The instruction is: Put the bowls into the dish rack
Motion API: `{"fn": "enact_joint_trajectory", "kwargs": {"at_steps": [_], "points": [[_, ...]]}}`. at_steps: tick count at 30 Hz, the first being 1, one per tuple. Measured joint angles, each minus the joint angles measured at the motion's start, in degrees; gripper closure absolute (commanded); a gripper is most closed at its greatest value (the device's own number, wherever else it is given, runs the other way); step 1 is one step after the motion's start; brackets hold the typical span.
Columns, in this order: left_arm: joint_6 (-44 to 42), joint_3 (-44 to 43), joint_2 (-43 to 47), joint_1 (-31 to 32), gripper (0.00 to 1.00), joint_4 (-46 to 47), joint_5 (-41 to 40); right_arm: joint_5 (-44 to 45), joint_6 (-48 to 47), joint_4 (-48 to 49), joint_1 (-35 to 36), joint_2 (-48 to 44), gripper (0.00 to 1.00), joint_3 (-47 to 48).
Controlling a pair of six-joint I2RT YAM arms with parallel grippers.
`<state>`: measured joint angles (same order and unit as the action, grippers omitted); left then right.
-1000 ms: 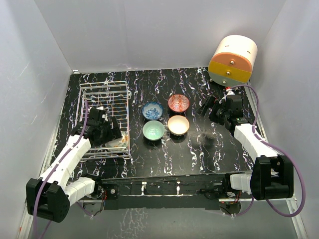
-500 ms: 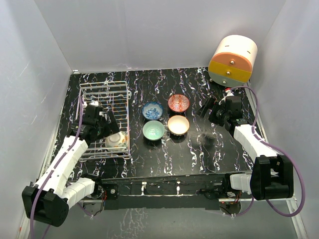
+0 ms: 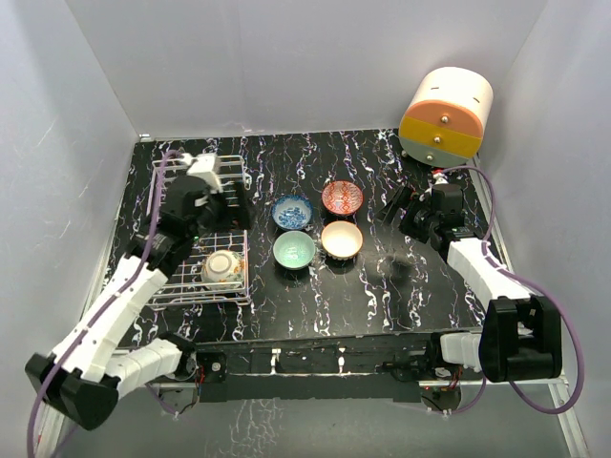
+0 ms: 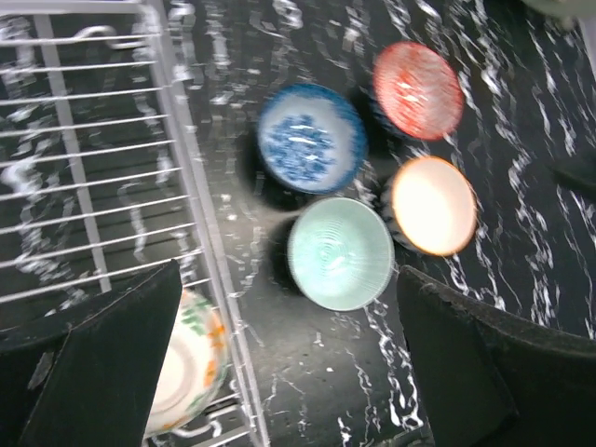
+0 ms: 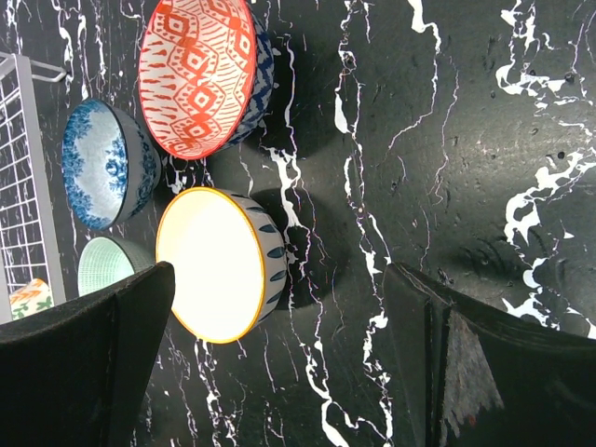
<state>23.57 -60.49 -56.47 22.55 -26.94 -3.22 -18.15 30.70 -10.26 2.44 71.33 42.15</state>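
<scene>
Our left jaws and right jaws are wide and empty. Grabbing the mid-frame mint bowl (image 3: 294,250), we may bump the cream bowl (image 3: 342,239) beside it.

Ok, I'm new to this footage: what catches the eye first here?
Four bowls cluster mid-table: blue-patterned bowl, red-patterned bowl, mint-green bowl, cream bowl. A fifth, leaf-patterned bowl lies in the white wire dish rack at left. An orange-and-cream drawer unit stands in the far right corner.
</scene>
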Motion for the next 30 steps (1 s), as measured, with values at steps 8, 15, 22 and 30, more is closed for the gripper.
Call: {"fn": "enact_joint_trajectory", "kwargs": {"at_steps": [8,15,22,30], "points": [[-6.97,-7.91,-18.75,23.98,0.03,7.65,-8.24,0.50,1.64,-0.26,-0.26,1.25,0.02,0.17],[-14.34,-6.86,-30.53,31.71,0.03,16.50,-7.61,2.25,2.40,-0.72,-1.51,1.25,0.01,1.31],[-23.76,-6.51,-37.07,35.28,0.04,24.96,-2.01,1.68,2.40,-1.44,-5.33,1.27,0.02,1.31],[-29.68,-9.88,-47.63,36.02,0.07,28.26,3.98,0.02,2.36,-1.51,-7.39,1.29,0.02,1.31]]}}
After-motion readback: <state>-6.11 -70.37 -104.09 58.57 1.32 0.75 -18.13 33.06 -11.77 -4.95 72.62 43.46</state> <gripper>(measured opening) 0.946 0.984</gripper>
